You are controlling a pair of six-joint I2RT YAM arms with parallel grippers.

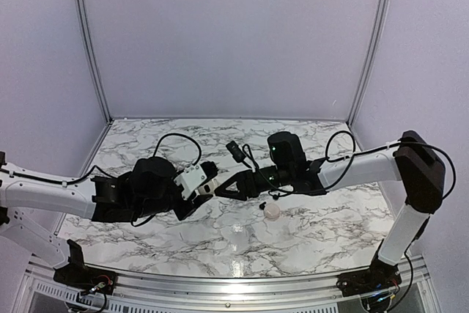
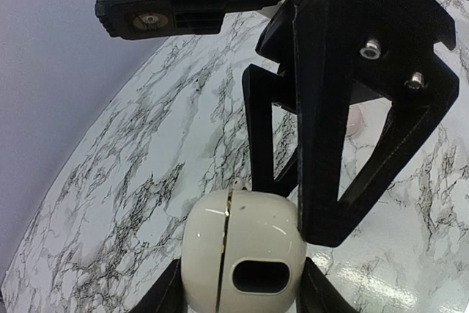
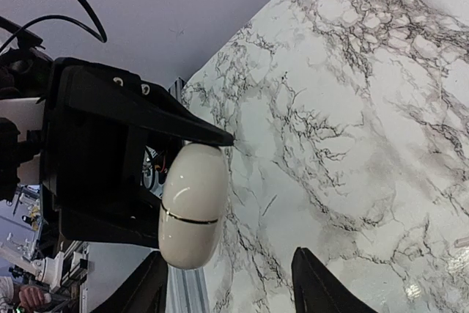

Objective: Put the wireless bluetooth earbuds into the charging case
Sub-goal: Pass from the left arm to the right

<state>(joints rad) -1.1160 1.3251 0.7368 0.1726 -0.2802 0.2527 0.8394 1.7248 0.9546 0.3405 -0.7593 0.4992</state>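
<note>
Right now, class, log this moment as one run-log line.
left claw: shut on white charging case | right claw: open, empty | case: closed

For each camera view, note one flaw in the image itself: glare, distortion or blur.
Top external: lamp glare whitens the table near its front edge. Left wrist: the wide lens bows the table's edge into a curve. Right wrist: soft highlights streak the glossy charging case.

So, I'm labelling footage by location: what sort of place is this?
Probably a robot lab test booth: plain panel walls close in a marble-patterned table, and two arms are bolted to a metal rail at its near edge.
</note>
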